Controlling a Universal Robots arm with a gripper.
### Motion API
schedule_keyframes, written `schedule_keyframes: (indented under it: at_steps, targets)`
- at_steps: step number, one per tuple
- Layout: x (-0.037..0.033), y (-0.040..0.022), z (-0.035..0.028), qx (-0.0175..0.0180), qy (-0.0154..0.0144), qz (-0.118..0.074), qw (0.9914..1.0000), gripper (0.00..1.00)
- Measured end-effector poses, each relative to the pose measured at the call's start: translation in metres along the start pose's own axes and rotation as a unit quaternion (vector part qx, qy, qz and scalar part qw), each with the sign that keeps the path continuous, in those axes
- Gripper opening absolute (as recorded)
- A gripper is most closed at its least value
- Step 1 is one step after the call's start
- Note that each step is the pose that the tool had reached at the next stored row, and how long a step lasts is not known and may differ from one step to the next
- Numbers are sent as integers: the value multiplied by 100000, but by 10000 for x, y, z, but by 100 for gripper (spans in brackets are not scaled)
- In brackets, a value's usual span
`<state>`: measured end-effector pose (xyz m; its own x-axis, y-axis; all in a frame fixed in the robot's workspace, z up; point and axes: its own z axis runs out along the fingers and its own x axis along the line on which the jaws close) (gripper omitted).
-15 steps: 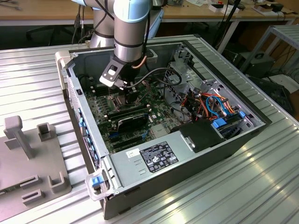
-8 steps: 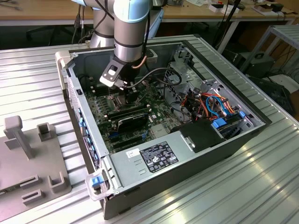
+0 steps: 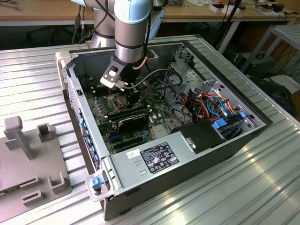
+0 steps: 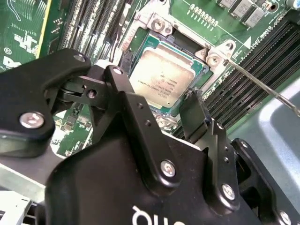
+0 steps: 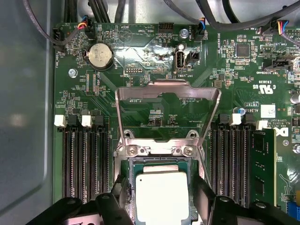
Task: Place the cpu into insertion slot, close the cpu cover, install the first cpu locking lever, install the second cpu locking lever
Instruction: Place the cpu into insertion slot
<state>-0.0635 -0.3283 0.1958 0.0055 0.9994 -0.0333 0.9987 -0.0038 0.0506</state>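
Observation:
The cpu (image 5: pixel 161 197) (image 4: pixel 164 77), a square chip with a silvery-beige top, lies flat in the insertion slot (image 5: pixel 158 161) on the green motherboard. The cpu cover (image 5: pixel 167 89), a silver frame with a square window, stands swung up on its hinge beyond the slot. My gripper (image 5: pixel 162 187) (image 4: pixel 154 89) (image 3: pixel 129 96) hovers low over the chip. It is open, with one black finger (image 5: pixel 202 192) on each side and a gap to the chip's edges. A thin metal locking lever (image 4: pixel 262 86) sticks out past the slot's corner.
Long black memory slots (image 5: pixel 86 159) (image 5: pixel 229 159) flank the socket, with one memory stick (image 5: pixel 262 164) seated. A coin battery (image 5: pixel 101 55) and cables lie beyond the cover. The case's grey wall (image 5: pixel 23 117) is close by. A power supply (image 3: pixel 159 157) and a grey fixture (image 3: pixel 33 159) show in the exterior view.

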Motion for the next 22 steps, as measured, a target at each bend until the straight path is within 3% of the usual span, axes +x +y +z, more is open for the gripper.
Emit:
schedule_keyframes:
  at_steps: [5, 6, 14, 22]
  targets:
    - [1, 0, 0, 1, 47, 5, 100000, 67]
    - [0, 0, -1, -2, 33, 4, 100000, 60]
    - [-1, 6, -15, 42, 32, 130, 100000, 57]
    - [-7, 8, -15, 119, -60, 2360, 99972, 57]
